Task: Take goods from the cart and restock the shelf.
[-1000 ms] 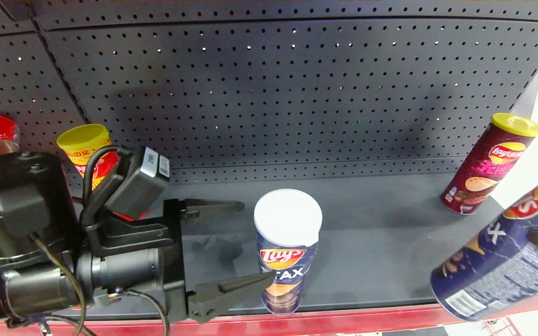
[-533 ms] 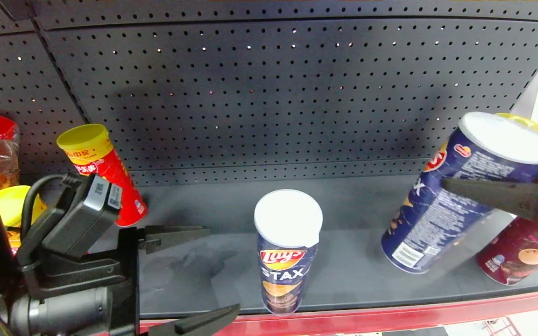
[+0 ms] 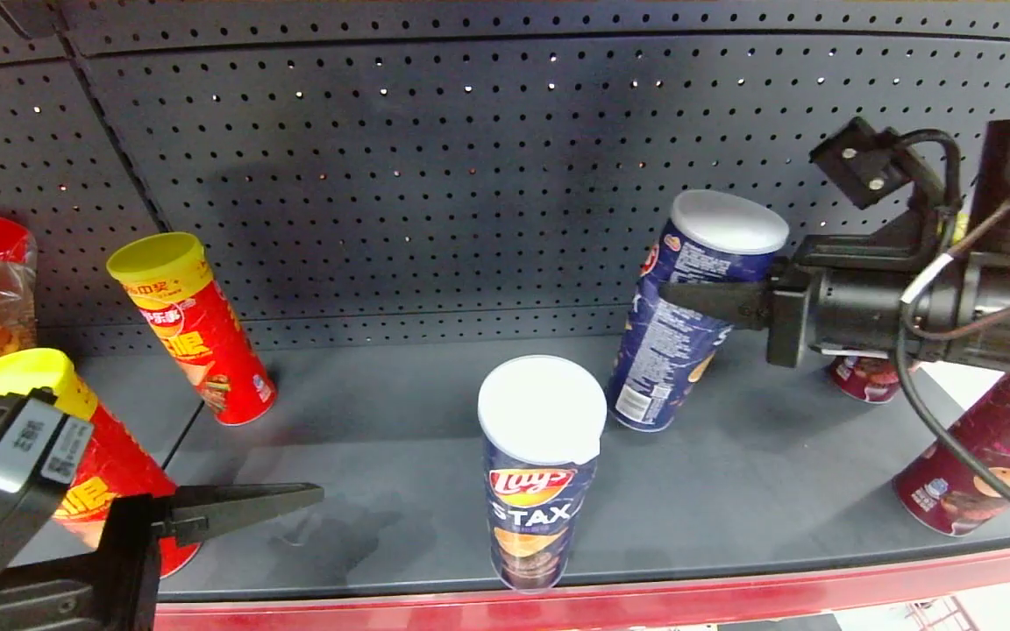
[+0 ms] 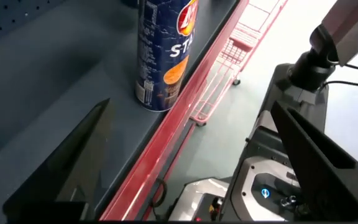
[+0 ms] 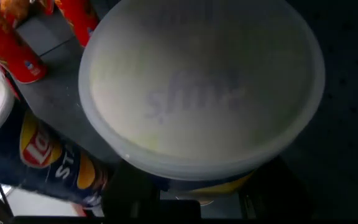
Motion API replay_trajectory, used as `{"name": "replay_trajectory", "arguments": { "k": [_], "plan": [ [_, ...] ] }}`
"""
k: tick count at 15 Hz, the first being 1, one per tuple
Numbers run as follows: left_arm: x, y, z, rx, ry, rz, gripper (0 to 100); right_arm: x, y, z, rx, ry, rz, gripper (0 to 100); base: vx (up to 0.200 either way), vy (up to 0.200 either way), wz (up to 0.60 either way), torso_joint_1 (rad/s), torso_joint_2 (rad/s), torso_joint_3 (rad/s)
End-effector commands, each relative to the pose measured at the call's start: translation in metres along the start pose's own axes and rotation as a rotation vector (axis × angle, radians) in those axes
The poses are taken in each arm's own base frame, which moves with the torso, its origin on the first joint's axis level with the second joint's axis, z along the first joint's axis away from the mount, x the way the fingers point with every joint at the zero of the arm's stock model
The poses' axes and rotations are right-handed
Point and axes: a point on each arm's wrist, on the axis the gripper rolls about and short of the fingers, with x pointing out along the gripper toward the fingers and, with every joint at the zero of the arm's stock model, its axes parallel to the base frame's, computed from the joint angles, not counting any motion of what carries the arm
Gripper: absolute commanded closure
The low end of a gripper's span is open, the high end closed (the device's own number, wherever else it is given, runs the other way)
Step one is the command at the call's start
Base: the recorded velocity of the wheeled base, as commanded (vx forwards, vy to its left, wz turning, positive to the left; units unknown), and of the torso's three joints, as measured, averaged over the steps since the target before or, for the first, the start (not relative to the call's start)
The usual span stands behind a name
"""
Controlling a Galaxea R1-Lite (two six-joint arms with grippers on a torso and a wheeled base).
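**A:** Head view. What's the right gripper (image 3: 696,291) doing?
**B:** It's clamping the held can (image 3: 658,377) high on its body. The can is blue with a white lid. It's leaning, with the top toward the right end of the shelf (image 3: 365,394) and the base toward the deck. It's sitting behind and to the right of the standing can (image 3: 540,478), which is at the front edge. I can't tell whether the base rim is touching the deck.
**A:** Neighbours?
**B:** A red can (image 3: 198,337) is standing near the back left and a second red can (image 3: 106,456) at the front left. A maroon can (image 3: 965,478) is standing at the front right. All are sitting well apart from the held can.
**A:** Left wrist view?
**B:** The left gripper (image 4: 191,104) is hanging off the front edge, jaws spread wide, carrying nothing. The standing can is sitting just beside the red lip, and the cart (image 4: 225,74) is showing below it.
**A:** Right wrist view?
**B:** The lid (image 5: 197,87) of the held can is facing the camera. Something dark is sitting under it, probably the fingers, but the view's poor.
**A:** How should it finish the placement?
**B:** My read is that it's mid set-down.
- It should be bringing the can upright first, then lowering until the base is lying flat.
- Only then should it be opening, and backing out toward the right end.
- If it lets go while the can is leaning, it's risking a topple toward the right end.
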Motion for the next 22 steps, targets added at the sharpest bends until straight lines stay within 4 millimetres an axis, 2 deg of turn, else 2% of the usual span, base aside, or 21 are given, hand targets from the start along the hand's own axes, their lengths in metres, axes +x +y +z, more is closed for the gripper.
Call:
{"name": "replay_trajectory", "arguments": {
  "k": [1, 5, 8, 15, 22],
  "plan": [
    [-0.006, -0.003, 0.0, 0.008, -0.016, 0.016, 0, 0.035, -0.001, -0.008, 0.008, 0.037, 0.039, 100, 0.0, 0.0, 0.0, 0.0, 0.0, 0.0],
    [-0.008, -0.003, 0.0, 0.009, -0.019, 0.047, 0, 0.064, -0.001, -0.002, -0.005, 0.027, 0.065, 100, 0.0, 0.0, 0.0, 0.0, 0.0, 0.0],
    [-0.012, -0.004, -0.003, 0.002, -0.002, 0.074, 0, 0.081, 0.004, -0.011, -0.003, 0.056, 0.097, 100, 0.0, 0.0, 0.0, 0.0, 0.0, 0.0],
    [-0.012, -0.004, -0.004, 0.002, -0.002, 0.087, 0, 0.095, 0.011, -0.023, -0.02, 0.095, 0.131, 100, 0.0, 0.0, 0.0, 0.0, 0.0, 0.0],
    [-0.014, -0.005, -0.004, 0.004, -0.007, 0.088, 0, 0.098, 0.015, -0.02, -0.031, 0.085, 0.143, 100, 0.0, 0.0, 0.0, 0.0, 0.0, 0.0]
  ]
}}
